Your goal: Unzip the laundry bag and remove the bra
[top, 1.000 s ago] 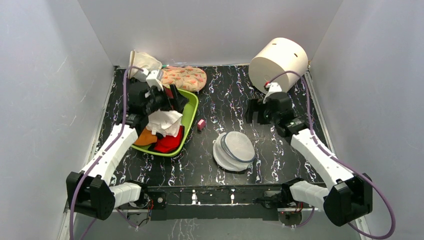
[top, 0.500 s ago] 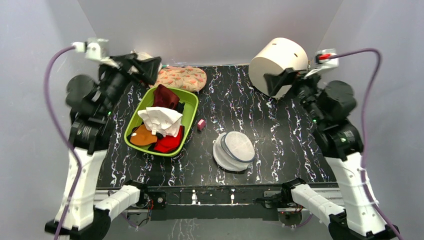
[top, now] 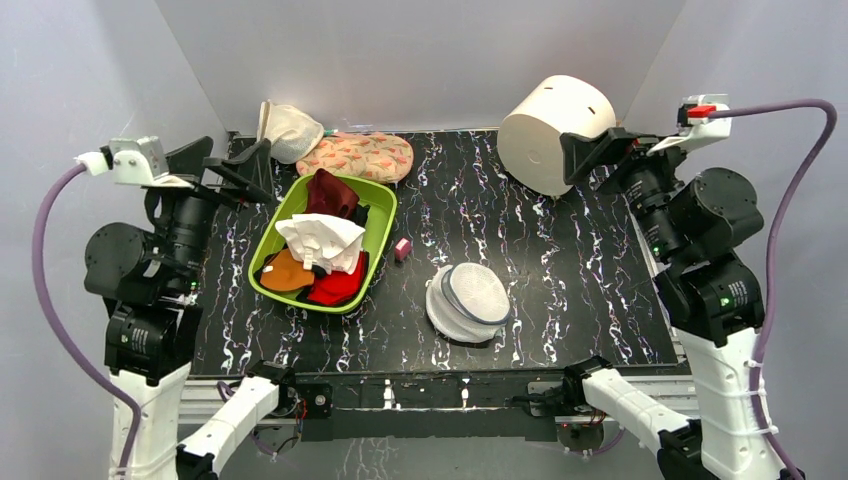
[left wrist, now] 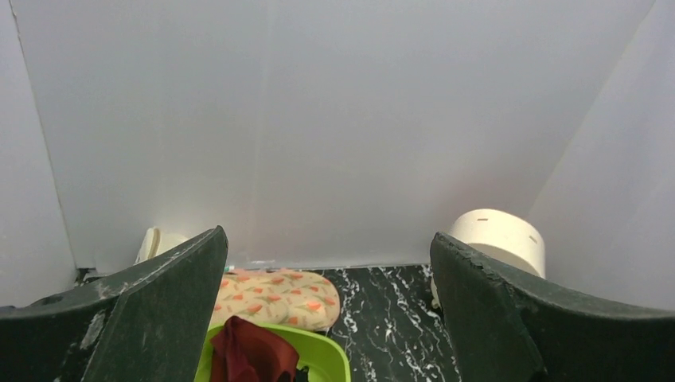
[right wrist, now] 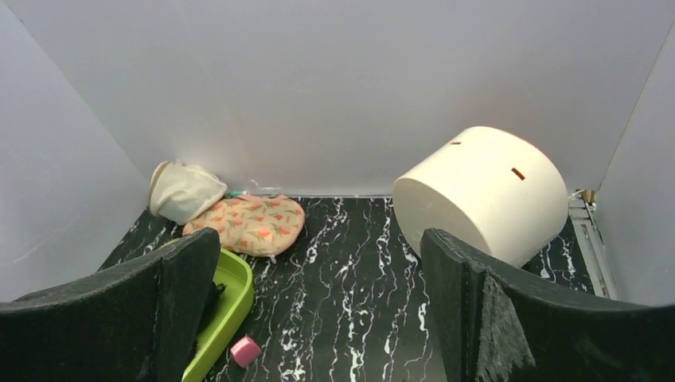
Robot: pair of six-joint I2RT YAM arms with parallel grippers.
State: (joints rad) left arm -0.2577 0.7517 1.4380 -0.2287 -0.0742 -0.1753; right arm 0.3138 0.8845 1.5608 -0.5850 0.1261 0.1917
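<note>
Top external view showed the laundry bag (top: 470, 300) on the bench (top: 560, 280) (zip seemingly closed) at 7 o'clock from the nearer right hand (top: 572, 158); it and the left hand (top: 225, 165) both had fingers apart, empty.

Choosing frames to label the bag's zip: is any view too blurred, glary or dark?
Top external: evenly lit, sharp, soft shadows only; the laundry bag reads crisply. Left wrist: white wall bright without glare, the left fingers dark, bag outside the frame. Right wrist: equally clear, the right fingers dark, bag outside the frame too.
</note>
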